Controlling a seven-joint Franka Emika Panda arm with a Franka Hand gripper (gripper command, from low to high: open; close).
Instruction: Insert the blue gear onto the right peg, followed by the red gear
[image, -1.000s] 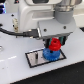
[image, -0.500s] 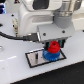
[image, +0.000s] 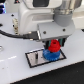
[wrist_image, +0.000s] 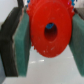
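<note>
The red gear is held between the fingers of my gripper, directly over the blue gear. That blue gear lies flat on the black-framed pale plate, toward the exterior view's right. In the wrist view the red gear fills the frame, clamped by a green pad on each side, with blue showing through its centre hole. The right peg is hidden under the gears. Whether red touches blue I cannot tell.
The plate rests on a white table. A dark cable runs from the arm toward the exterior view's left. Blue and white shapes stand behind the arm.
The gripper and red gear have come down a little toward the blue gear on the plate. The blue gear and the plate have stayed where they were.
</note>
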